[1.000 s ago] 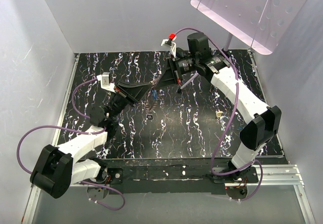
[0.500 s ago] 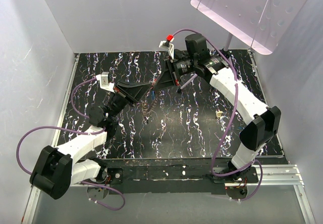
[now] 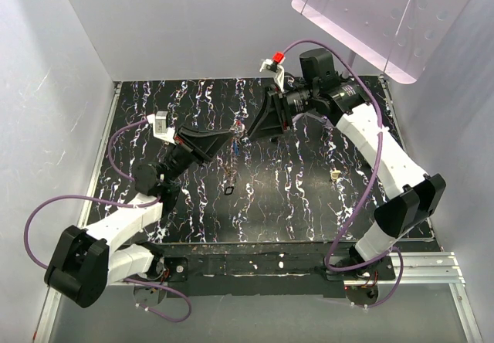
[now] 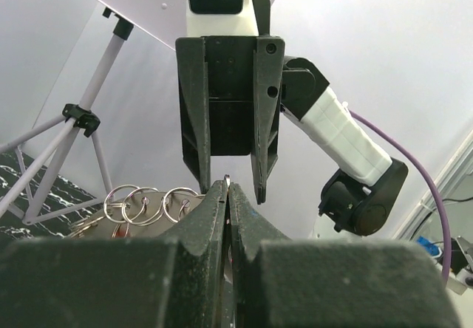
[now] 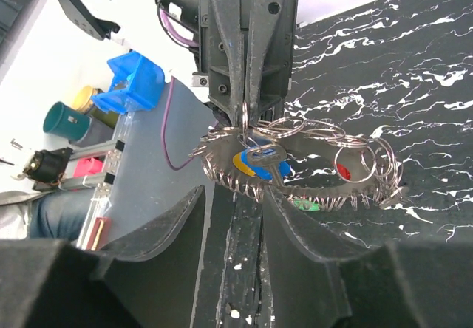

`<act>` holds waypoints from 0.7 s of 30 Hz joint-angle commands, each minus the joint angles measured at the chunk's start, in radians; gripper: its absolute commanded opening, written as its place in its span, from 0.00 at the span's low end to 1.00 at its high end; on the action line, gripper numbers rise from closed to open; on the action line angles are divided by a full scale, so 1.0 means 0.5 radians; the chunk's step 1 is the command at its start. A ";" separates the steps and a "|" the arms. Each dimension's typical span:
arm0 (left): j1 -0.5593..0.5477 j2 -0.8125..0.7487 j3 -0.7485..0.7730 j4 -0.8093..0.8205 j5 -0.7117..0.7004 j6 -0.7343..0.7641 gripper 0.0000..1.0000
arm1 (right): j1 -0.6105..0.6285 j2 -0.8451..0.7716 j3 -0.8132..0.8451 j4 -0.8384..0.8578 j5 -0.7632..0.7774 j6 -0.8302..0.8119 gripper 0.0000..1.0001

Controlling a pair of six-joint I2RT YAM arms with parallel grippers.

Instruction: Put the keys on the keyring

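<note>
Left gripper [image 4: 227,189] pinches keyring [image 5: 303,132] dead ahead of spread-open right gripper [image 5: 235,199], keys [image 5: 259,162] strung out crosswise.

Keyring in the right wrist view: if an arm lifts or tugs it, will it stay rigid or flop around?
Probably floppy: the keyring droops away from the one spot the left gripper pinches. Likely to swing, since the blue-capped key and small linked rings dangle loose. Its thin smooth metal may slip from a light pinch.

Right tool [image 3: 253,129] has shifted rightward from left tool [image 3: 231,133].
</note>
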 commanded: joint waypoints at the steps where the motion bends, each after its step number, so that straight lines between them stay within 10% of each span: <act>1: 0.021 -0.142 0.074 0.146 0.118 0.097 0.00 | 0.000 -0.066 0.092 -0.230 -0.020 -0.332 0.49; 11: 0.156 -0.467 0.699 -2.697 0.067 1.274 0.00 | -0.024 -0.262 -0.312 -0.562 0.372 -0.879 0.58; 21: 0.444 -0.072 1.242 -3.589 -0.350 1.750 0.00 | -0.046 -0.373 -0.625 -0.510 0.514 -0.971 0.60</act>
